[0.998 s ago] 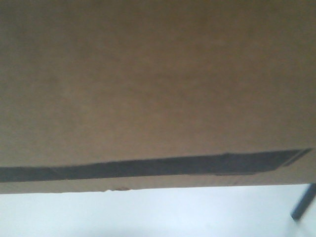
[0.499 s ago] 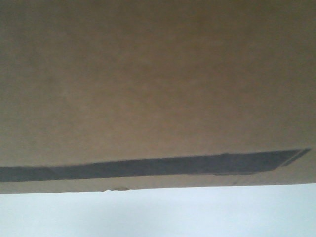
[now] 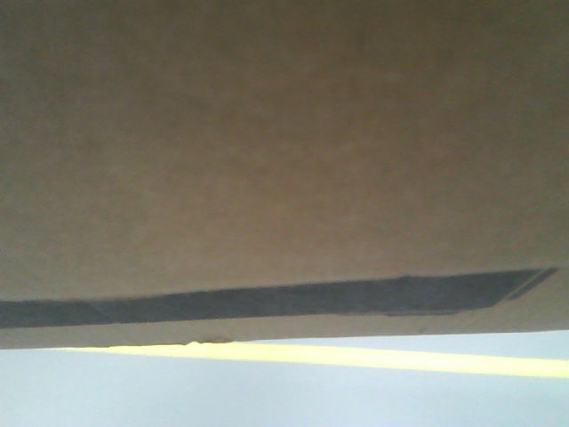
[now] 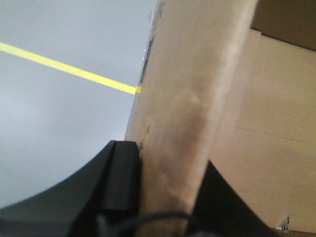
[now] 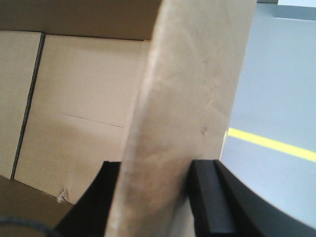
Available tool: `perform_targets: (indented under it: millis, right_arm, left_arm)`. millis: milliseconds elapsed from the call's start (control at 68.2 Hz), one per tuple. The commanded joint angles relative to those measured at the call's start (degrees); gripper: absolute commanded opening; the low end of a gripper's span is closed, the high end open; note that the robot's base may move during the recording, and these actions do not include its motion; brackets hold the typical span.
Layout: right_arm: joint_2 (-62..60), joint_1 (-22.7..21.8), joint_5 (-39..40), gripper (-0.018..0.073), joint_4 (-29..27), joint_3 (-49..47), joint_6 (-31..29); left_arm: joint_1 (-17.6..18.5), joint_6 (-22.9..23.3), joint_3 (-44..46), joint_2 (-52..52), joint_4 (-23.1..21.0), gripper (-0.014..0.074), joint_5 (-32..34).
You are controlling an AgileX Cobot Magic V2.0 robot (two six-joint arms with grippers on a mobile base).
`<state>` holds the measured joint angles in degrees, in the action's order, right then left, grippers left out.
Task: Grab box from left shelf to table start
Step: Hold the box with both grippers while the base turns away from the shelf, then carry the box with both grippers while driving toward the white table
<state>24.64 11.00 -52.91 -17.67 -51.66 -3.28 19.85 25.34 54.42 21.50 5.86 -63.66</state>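
I am holding the box [image 3: 284, 151] aloft, filling the front view's upper part, left gripper [image 4: 168, 197] and right gripper [image 5: 155, 202] each clenching a cardboard wall, likely next lowering it level onto the desk.

I see right gripper [image 5: 157, 197] clamped on upright wall of tan corrugated cardboard box [image 5: 192, 89], one black finger [image 5: 207, 202] pressed against each face. Left of wall: box interior, dark vertical seam [image 5: 27, 108], small tear [image 5: 61, 196] low down. Right of wall: pale grey floor [image 5: 281, 74], yellow stripe [image 5: 276, 143] crossing it.
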Motion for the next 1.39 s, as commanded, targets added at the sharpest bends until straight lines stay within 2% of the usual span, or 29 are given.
perform_targets:
  millis: [0,1379]
  right_arm:
    - [0.6,-0.3,9.0,0.006,3.0,-1.6,-1.5]
    - [0.7,-0.3,9.0,0.006,3.0,-1.6,-1.5]
  left_arm:
    - [1.2,-6.0,2.3,-0.1,-3.7,-0.0093,8.1]
    - [1.2,-6.0,2.3,-0.1,-3.7,-0.0093,8.1]
